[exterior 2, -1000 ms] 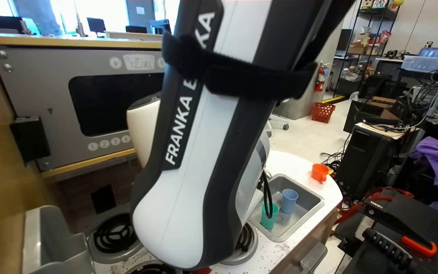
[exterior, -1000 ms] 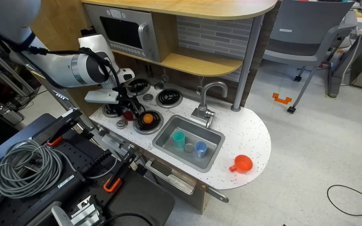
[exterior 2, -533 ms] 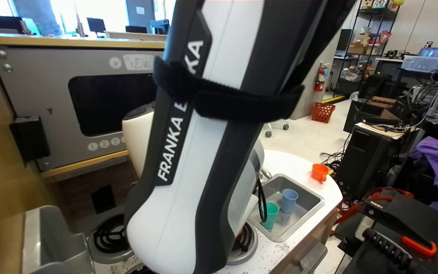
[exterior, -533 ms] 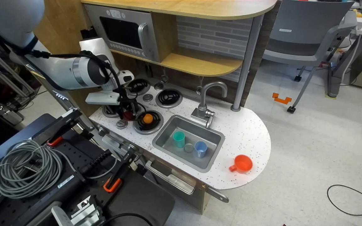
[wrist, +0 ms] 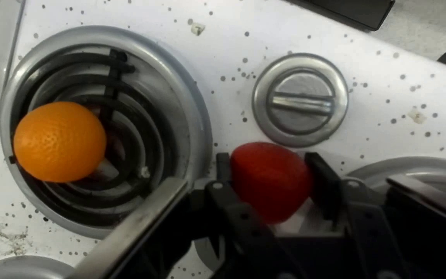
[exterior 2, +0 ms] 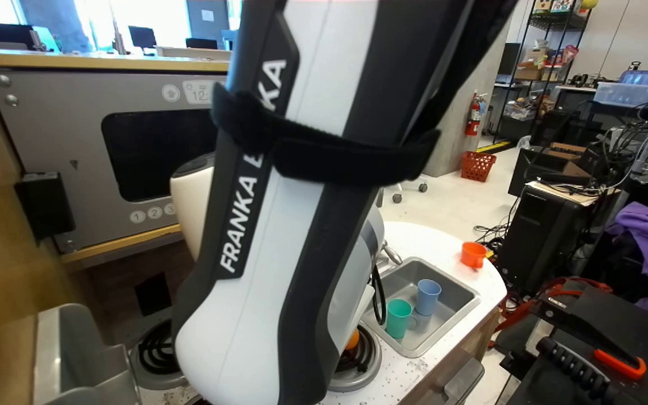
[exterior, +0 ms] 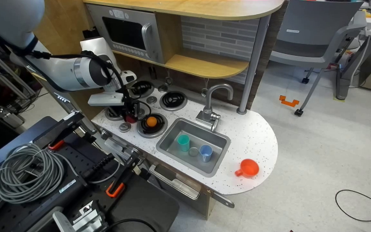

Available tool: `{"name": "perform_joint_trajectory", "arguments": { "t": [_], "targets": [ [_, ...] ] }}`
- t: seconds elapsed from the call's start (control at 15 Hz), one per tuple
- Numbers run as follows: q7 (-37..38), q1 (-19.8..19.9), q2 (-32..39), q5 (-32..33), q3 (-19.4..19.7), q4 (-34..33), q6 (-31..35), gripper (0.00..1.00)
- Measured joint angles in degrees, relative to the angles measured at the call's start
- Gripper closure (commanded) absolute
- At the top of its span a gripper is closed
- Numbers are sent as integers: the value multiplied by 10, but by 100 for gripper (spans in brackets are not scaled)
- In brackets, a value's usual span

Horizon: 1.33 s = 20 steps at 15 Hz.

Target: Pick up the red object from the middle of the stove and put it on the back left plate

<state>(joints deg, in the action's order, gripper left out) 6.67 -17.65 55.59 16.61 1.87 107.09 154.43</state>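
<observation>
In the wrist view my gripper (wrist: 268, 170) is shut on the red object (wrist: 269, 186), one black finger pressing each side. Its rounded end shows beyond the fingertips. The piece sits low over the white speckled stove (exterior: 188, 111), close to a silver knob; whether it touches the surface I cannot tell. An exterior view shows the red object (exterior: 130, 119) under the dark jaws, between the two front burners. The back left plate (exterior: 142, 89), a black burner with a pale rim, lies behind the gripper, towards the microwave. The arm blocks most of the stove in an exterior view.
An orange fruit (wrist: 60, 141) lies on the burner (wrist: 180, 104) beside my gripper. The silver knob (wrist: 300, 100) stands close by. A sink (exterior: 224, 138) holds a green cup (exterior: 183, 143) and a blue cup (exterior: 205, 153). A microwave (exterior: 127, 32) and shelf (exterior: 208, 62) overhang the back.
My gripper's jaws have come together on the red object. The arm has shifted slightly, to the left in an exterior view. The orange fruit and cups have stayed put.
</observation>
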Motion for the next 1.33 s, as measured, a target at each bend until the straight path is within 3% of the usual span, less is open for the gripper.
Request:
{"name": "perform_joint_trajectory", "arguments": {
  "t": [0.53,1.0,1.33],
  "targets": [
    [-45,-12,-53,13,-3,68,3,75],
    [-47,-66,-71,91,36,90,56,75],
    [-82,-55,-71,95,24,88,77,75]
  ]
}}
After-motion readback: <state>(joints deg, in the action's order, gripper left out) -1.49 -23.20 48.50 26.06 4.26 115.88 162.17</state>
